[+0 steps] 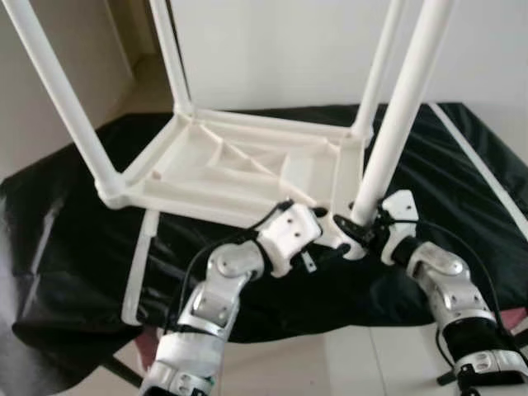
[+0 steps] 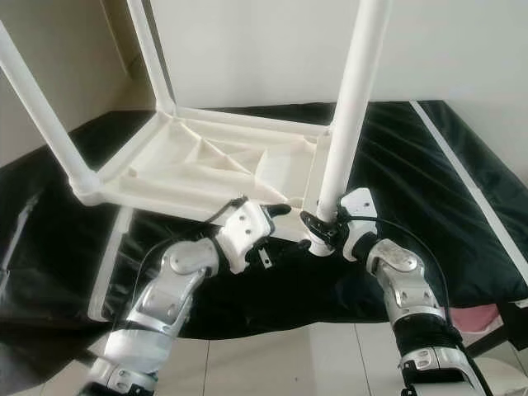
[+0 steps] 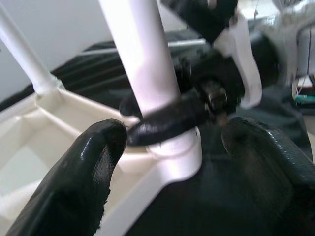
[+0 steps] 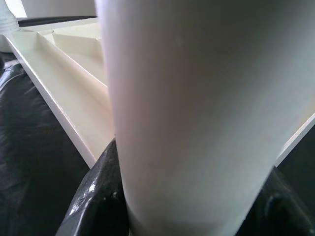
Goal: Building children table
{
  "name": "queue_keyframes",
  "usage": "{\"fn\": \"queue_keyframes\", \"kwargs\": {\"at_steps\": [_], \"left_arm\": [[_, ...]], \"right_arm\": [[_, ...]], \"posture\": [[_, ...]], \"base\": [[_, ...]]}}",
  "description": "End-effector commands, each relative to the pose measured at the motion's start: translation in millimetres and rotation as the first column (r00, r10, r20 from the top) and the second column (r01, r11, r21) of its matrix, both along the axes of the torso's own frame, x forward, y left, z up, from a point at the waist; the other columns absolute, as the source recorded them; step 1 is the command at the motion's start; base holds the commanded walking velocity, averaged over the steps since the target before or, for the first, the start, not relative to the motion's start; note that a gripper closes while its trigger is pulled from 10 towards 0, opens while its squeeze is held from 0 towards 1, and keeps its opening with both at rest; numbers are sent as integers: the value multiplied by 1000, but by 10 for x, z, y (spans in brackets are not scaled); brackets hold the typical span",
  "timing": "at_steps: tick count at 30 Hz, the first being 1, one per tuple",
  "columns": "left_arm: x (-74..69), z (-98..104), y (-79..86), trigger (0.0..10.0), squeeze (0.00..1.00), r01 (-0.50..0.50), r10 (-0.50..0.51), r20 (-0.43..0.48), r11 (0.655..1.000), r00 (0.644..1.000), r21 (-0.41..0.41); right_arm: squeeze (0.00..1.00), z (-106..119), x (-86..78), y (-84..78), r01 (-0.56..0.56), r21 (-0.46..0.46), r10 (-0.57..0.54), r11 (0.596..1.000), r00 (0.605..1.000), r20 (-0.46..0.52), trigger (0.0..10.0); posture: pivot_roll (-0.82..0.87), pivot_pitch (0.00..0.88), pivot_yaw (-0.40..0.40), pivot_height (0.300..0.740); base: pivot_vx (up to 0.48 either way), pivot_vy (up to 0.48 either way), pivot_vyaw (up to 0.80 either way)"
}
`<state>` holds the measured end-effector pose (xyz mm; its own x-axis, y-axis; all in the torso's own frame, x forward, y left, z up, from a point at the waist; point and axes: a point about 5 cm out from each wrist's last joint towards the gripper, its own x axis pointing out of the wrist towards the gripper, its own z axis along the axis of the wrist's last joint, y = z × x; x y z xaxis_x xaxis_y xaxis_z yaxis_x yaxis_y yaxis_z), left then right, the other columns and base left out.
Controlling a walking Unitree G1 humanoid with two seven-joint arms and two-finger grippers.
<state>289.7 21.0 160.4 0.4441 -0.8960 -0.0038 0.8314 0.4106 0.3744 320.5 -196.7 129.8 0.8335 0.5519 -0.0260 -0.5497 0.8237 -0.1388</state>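
A white plastic children's table (image 1: 239, 165) lies upside down on a black cloth, its legs pointing up. The near right leg (image 1: 404, 107) stands in its corner socket (image 3: 177, 157). My right gripper (image 1: 360, 223) is shut on the base of this leg, and its black fingers (image 4: 93, 196) wrap the white tube (image 4: 197, 113). My left gripper (image 3: 172, 147) is open just in front of the same corner. Its two fingertips (image 3: 83, 167) sit either side of the socket. The near left leg (image 1: 58, 91) slants up from the other front corner.
The black cloth (image 1: 66, 247) covers a low surface and hangs over its front edge. A long white strip (image 1: 139, 264) lies on it under the table's left side, and another (image 1: 478, 165) runs along the right. White tiled floor (image 1: 330, 363) is below. A pink object (image 2: 495, 318) sits at the right.
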Motion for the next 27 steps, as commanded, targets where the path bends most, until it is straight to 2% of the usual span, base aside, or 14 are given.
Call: {"fn": "queue_keyframes", "kwargs": {"at_steps": [1,7,8,11,16,17,18,21,22,23,24,25,26,27], "left_arm": [[7,-49,14,10000,0,-20,20,2,1000,1000,22],[40,-56,33,10000,0,-39,39,7,999,999,30],[51,-61,41,10000,0,-50,49,11,998,999,38],[42,-95,48,10000,0,-56,55,15,997,998,60],[27,-71,39,10000,0,-55,55,4,998,999,29],[26,-56,31,10000,0,-55,55,-15,998,998,6],[26,-56,31,10000,0,-55,55,-15,998,998,6],[19,-99,44,10000,0,-75,75,-32,997,997,16],[19,-99,44,10000,0,-75,75,-32,997,997,16],[18,-118,53,10000,0,-84,85,-28,996,996,27],[20,-129,58,10000,0,-92,93,-28,995,995,32],[25,-126,61,10000,0,-96,97,-27,995,995,29],[25,-126,61,10000,0,-96,97,-27,995,995,29],[29,-122,63,10000,0,-98,99,-27,995,995,25]], "right_arm": [[0,-117,-53,-18,17,-3,-17,1000,999,-49,10000],[0,-153,-53,3,120,-26,-121,992,992,-47,10000],[0,-186,-45,34,210,-35,-211,977,976,-56,10000],[0,-239,-32,66,414,42,-407,909,906,-119,10000],[0,-267,-36,87,486,57,-475,872,869,-136,10000],[0,-307,-38,131,549,67,-535,833,831,-155,10000],[0,-307,-38,131,549,67,-535,833,831,-155,10000],[0,-433,-106,284,743,88,-717,664,665,-208,10000],[0,-433,-106,284,743,88,-717,664,665,-208,10000],[0,-461,-139,348,765,92,-735,638,640,-226,10000],[0,-484,-155,428,753,106,-715,649,652,-253,10000],[0,-472,-149,483,723,126,-681,679,685,-260,10000],[0,-472,-149,483,723,126,-681,679,685,-260,10000],[0,-454,-146,519,706,135,-661,695,702,-266,10000]], "posture": [[-64,0,-6,740],[-69,0,-3,740],[-69,0,-3,740],[-72,0,6,740],[-72,0,5,740],[-70,0,7,740],[-70,0,7,740],[-70,0,10,740],[-70,0,10,740],[-66,0,8,740],[-66,0,8,740],[-66,0,8,740],[-66,0,8,740],[-66,0,8,740]], "base": [[0,0,0],[0,0,0],[0,0,0],[0,0,0],[0,0,0],[0,0,0],[0,0,0],[0,0,0],[0,0,0],[0,0,0],[0,0,0],[0,0,0],[0,0,0],[0,0,0]]}}
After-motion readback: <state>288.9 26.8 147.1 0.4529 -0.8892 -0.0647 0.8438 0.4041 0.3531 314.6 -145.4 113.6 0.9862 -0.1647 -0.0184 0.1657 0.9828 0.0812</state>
